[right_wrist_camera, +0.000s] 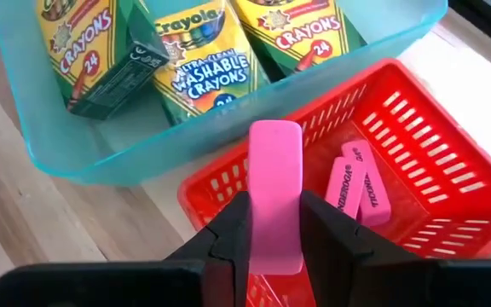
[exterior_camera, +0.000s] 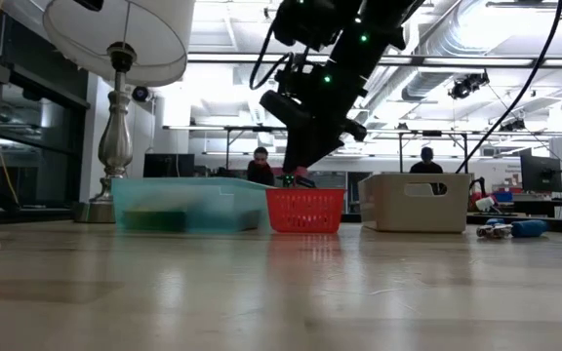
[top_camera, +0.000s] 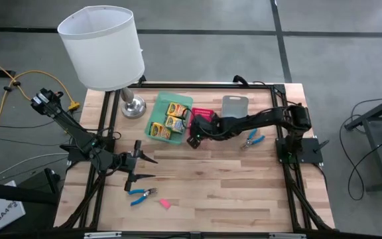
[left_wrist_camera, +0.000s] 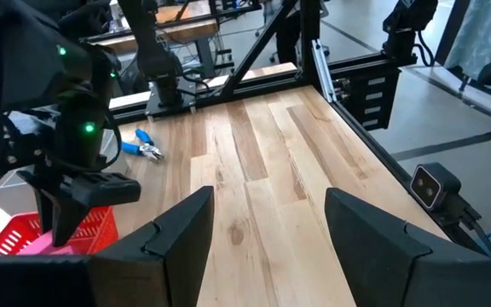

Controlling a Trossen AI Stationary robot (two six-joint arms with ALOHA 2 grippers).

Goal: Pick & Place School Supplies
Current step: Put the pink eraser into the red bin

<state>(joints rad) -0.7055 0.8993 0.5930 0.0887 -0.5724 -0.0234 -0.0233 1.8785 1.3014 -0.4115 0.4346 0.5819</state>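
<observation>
While right tool grips eraser, above basket

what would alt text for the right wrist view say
The right gripper holds a pink eraser upright above a red basket containing two more. Beside it, a teal tray holds three crayon boxes.

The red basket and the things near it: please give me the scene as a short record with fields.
right gripper: jaws shut on a pink eraser, above the near rim of the red basket
red basket contents: two pink erasers
green tray: beside the basket, holds three crayon boxes
left gripper: jaws open, holding nothing, over bare table
still on table: blue-handled tool and another pink eraser at the front, second blue-handled tool near the right arm
grey tray: behind the right arm
</observation>
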